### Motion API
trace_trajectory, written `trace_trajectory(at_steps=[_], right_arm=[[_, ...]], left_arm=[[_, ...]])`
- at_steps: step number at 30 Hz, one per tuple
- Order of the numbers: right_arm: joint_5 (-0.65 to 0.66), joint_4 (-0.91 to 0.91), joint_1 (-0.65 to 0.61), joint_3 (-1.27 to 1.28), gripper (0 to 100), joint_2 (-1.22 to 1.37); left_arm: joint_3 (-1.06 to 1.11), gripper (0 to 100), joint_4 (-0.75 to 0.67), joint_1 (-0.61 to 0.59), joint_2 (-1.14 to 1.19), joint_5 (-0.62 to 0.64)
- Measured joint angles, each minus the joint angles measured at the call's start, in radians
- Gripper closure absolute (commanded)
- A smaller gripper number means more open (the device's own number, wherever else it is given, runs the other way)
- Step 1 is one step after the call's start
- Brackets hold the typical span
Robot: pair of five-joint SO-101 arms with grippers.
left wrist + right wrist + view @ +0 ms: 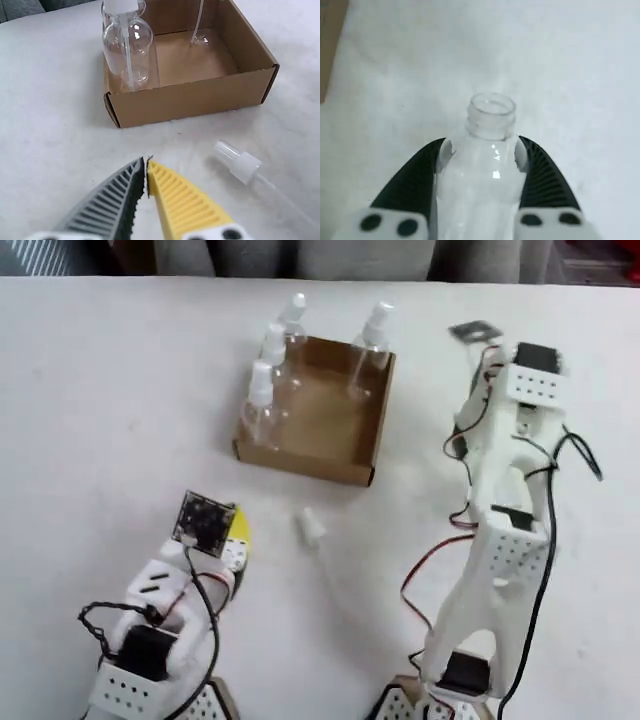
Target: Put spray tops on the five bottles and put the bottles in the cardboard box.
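- The left hand [146, 169] is resting low over the table [100, 390], its grey and yellow fingers [185, 205] pressed together at the tips and gripping nothing.
- A loose spray top [240, 164] is lying on its side on the table just ahead of this hand, off to the yellow finger's side, with its thin dip tube trailing away from the box.
- The spray top is sitting between the left hand and the box [200, 97], touching neither.
- The box is standing open-topped on the table straight ahead of the left hand, its near wall facing the fingertips.
- Four capped bottles [262, 408] are standing upright inside the box: three are lining the wall on the left hand's side, and one is standing in the far corner on the right hand's side.
- The right hand [482, 145] is clamping a clear bottle [485, 180] by its body, one black finger on each side just below the shoulder.
- This bottle is carrying no top; its open neck is pointing away from the hand, out beyond the fingertips.
- The right arm [500, 540] is stretching forward past the box's right side, so the held bottle is well apart from the spray top, with the box's edge showing off to one side of the hand.
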Motion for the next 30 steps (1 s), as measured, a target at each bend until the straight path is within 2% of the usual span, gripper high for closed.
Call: trace_trajectory(at_steps=[4,10,17,22,27,30], right_arm=[[-0.138,0.000,0.041,0.141,95.8,-0.114],[-0.245,-0.032,0.026,0.408,97.4,-0.261],[-0.328,-0.322,-0.029,0.844,97.4,-0.419],[-0.345,-0.540,-0.046,1.082,97.4,-0.489],[-0.345,-0.605,-0.043,1.126,97.4,-0.502],[-0.345,-0.635,-0.044,1.135,97.4,-0.503]], left_arm=[[0.000,98,0.000,0.000,0.000,0.000],[0.000,98,0.000,0.000,0.000,0.000],[-0.006,98,-0.018,-0.011,0.000,0.097],[-0.058,98,0.002,-0.021,0.000,0.115],[-0.130,98,0.017,-0.020,0.021,0.118],[-0.204,98,0.000,-0.020,0.124,0.118]])
